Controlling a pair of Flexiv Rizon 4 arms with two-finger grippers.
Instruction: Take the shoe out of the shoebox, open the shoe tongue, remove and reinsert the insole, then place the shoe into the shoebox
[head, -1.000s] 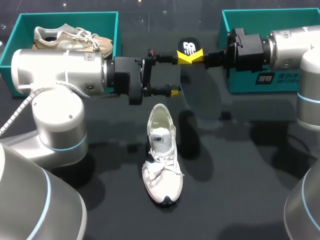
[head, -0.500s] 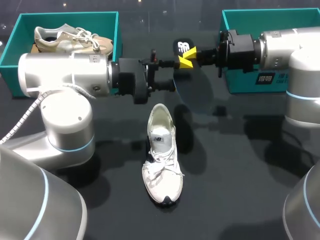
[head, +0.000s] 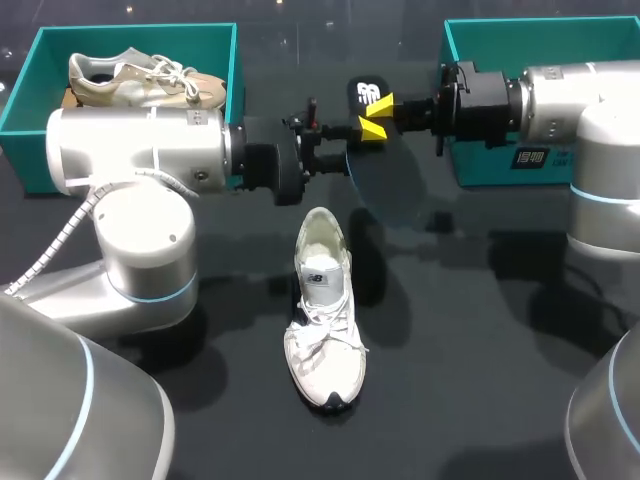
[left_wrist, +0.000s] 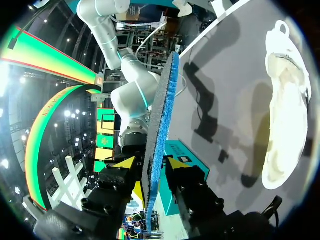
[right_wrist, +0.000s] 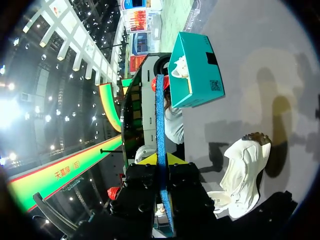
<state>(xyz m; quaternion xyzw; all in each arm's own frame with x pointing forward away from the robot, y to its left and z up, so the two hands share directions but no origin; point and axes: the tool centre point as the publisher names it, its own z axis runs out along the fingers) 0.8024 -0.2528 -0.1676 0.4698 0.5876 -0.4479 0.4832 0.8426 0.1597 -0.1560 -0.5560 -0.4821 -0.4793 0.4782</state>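
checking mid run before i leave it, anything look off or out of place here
Only the insole stands out: it is out of the white shoe, held in the air by the right gripper, with the left gripper at it too. That fits the task. Nothing looks spilled or damaged.

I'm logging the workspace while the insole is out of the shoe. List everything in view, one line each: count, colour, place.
left shoebox: one, teal, far left of the table.
beige shoe: one, beige, inside the left shoebox.
right shoebox: one, teal, far right, partly behind the right arm.
white shoe: one, white, on the table's middle, empty opening toward the far side.
insole: one, dark top, blue underside, in the air beyond the white shoe.
table: one, black.
left gripper: one, black, at the insole.
right gripper: one, black with yellow tips, jaws shut on the insole's printed end.
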